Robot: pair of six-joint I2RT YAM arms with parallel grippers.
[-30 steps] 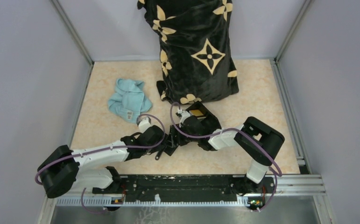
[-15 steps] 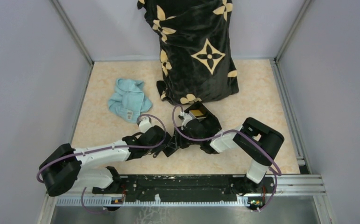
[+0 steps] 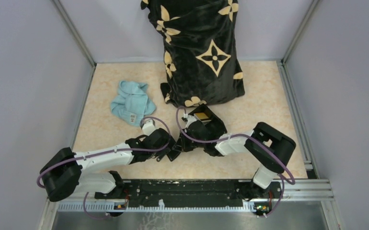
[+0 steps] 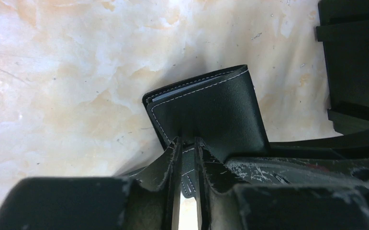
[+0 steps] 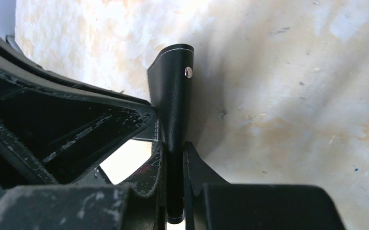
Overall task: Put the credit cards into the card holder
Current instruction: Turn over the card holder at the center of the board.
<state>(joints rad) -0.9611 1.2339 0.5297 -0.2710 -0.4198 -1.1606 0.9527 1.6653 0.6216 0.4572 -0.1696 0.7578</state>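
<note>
The card holder (image 4: pixel 211 110), a black leather-like wallet with white stitching, is held between both grippers at the table's middle (image 3: pixel 174 154). My left gripper (image 4: pixel 185 141) is shut on the wallet's stitched edge. My right gripper (image 5: pixel 173 146) is shut on the wallet's strap tab (image 5: pixel 175 86), whose metal snap stands above the fingertips. In the top view the two grippers meet tip to tip, left gripper (image 3: pixel 167 146) and right gripper (image 3: pixel 183 143). One orange-gold credit card (image 3: pixel 201 115) shows in the rigid black box behind the right wrist. Other cards are hidden.
The rigid black box (image 3: pixel 213 125) sits just behind the right gripper. A crumpled light blue cloth (image 3: pixel 132 103) lies at the back left. A tall shape draped in black fabric with gold flowers (image 3: pixel 201 52) stands at the back centre. Grey walls enclose the table.
My right gripper has closed onto the strap tab. The right arm's elbow has shifted slightly to the right. The left arm has barely moved.
</note>
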